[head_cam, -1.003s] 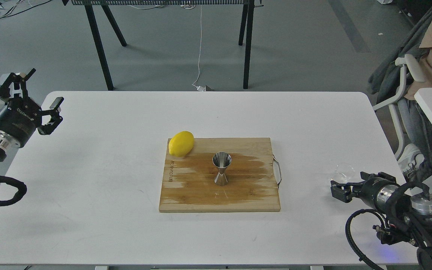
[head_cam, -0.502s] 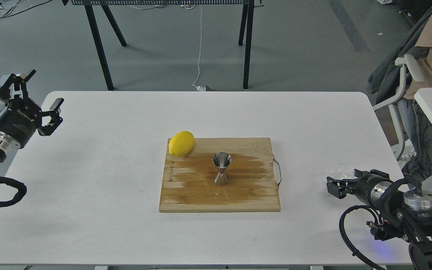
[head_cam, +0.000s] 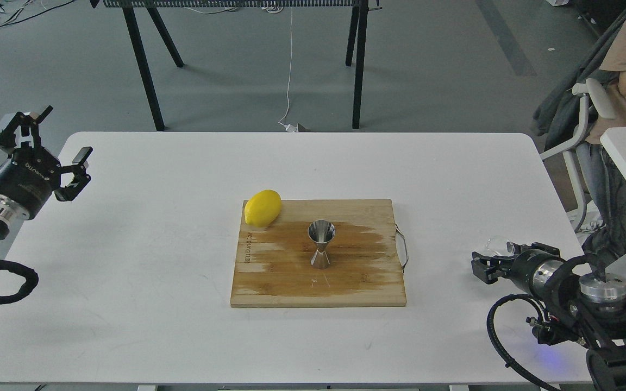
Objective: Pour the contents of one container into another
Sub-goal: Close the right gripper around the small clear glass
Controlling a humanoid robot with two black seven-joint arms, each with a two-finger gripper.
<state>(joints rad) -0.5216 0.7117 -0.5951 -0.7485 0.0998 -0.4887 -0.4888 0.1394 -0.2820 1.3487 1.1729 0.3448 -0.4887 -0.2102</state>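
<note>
The right tool [head_cam: 488, 264] touches the glass cup [head_cam: 498, 245]; whether it grips, I cannot tell. The left tool [head_cam: 47, 146] gapes (unladen). The jigger [head_cam: 321, 244] stands upright.

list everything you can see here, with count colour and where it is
table: 1, white, fills the middle
cutting board: 1, wood, table centre
jigger: 1, shiny steel, upright on the board
lemon: 1, yellow, at the board's far-left corner
glass cup: 1, clear, near the table's right edge, at the right hand
stand legs: black, on the floor behind the table
chair: 1, white, far right
left hand: 1, black, open, over the table's left edge
right hand: 1, black, beside the cup, fingers unclear
</note>
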